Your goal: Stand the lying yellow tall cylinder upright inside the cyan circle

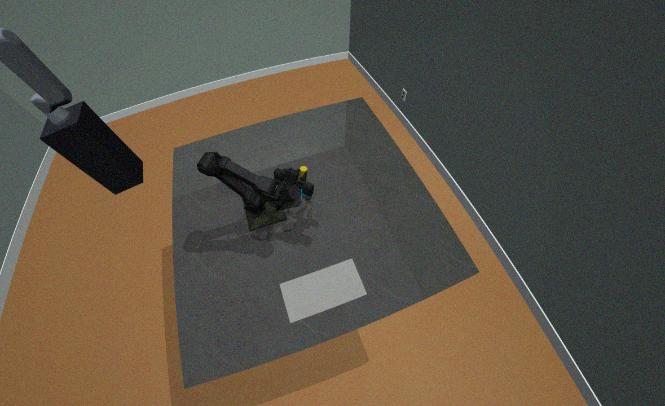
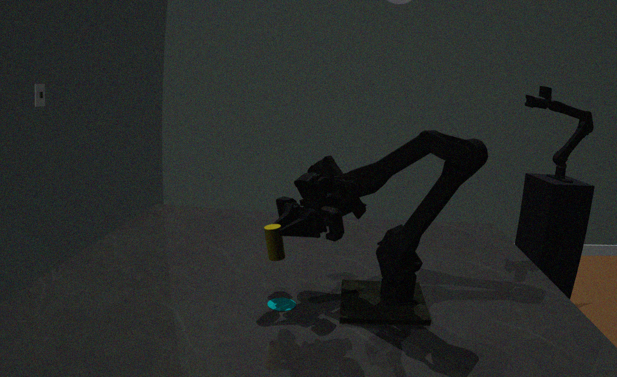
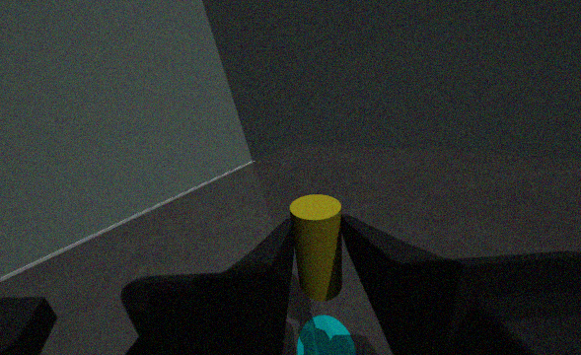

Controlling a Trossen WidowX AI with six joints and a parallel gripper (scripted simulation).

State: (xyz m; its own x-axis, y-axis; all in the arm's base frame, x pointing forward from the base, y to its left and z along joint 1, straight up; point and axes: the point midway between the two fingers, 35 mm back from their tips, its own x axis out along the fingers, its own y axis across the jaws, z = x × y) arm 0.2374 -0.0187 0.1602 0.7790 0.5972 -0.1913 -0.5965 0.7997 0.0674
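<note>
The yellow tall cylinder [image 1: 303, 169] [image 2: 275, 243] [image 3: 319, 251] is held in the air, close to upright with a slight tilt in the exterior view. My gripper [image 2: 277, 229] [image 3: 316, 223] is shut on it near its upper end, one finger on each side. The cyan circle [image 2: 281, 305] [image 3: 326, 342] lies flat on the table, below the cylinder, with a clear gap between them. Only a sliver of the circle [image 1: 303, 192] shows beside the gripper in the top view. Shadow covers part of the circle.
The arm's square base plate [image 1: 265, 217] [image 2: 361, 300] stands close to the circle. A white rectangle [image 1: 322, 290] lies on the dark table top [image 1: 400, 242] toward one edge. A second arm on a black pedestal [image 1: 92, 146] [image 2: 551, 224] stands off to the side.
</note>
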